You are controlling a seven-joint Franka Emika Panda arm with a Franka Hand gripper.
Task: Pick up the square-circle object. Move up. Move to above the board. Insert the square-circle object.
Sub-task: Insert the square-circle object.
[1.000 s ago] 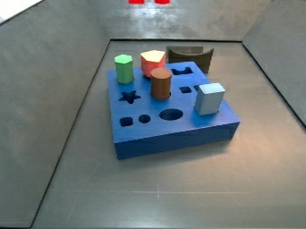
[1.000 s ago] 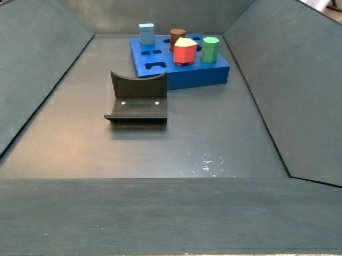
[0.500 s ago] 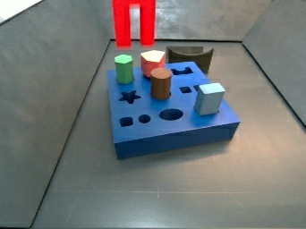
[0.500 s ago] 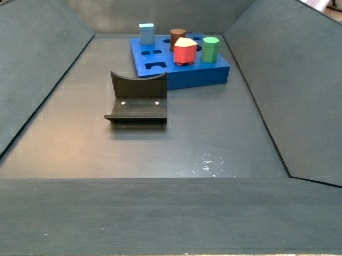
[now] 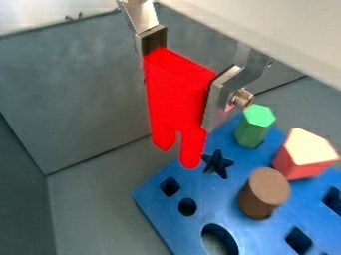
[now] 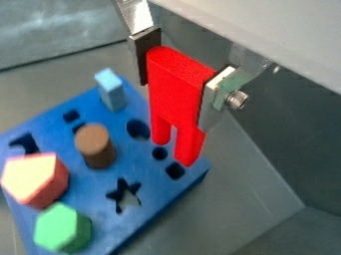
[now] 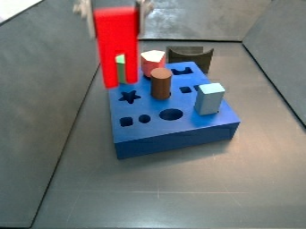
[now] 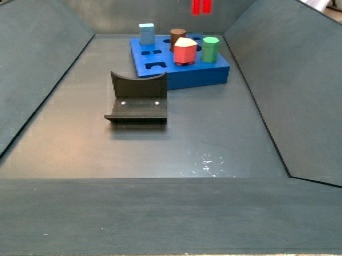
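Note:
My gripper [image 5: 181,73] is shut on the square-circle object [image 5: 174,104], a tall bright red piece with two prongs below; the silver fingers [image 6: 221,88] clamp its upper body in both wrist views. In a side view the piece [image 7: 114,46] hangs above the far left part of the board [image 7: 180,134], a thick blue block with shaped holes. Its prongs [image 6: 178,139] hang over the board's edge near the star hole [image 5: 218,163]. In a side view only its prong tips [image 8: 201,7] show above the board [image 8: 174,71].
On the board stand a green hexagonal peg [image 7: 123,68], a salmon-red pentagonal peg [image 7: 152,63], a brown cylinder [image 7: 160,85] and a pale blue block [image 7: 209,98]. A dark brown curved block [image 7: 191,56] sits behind the board. The fixture [image 8: 138,98] stands mid-floor. Grey walls slope inward.
The red piece has come down and moved toward the board's far left part; before, only its prongs showed high at the back.

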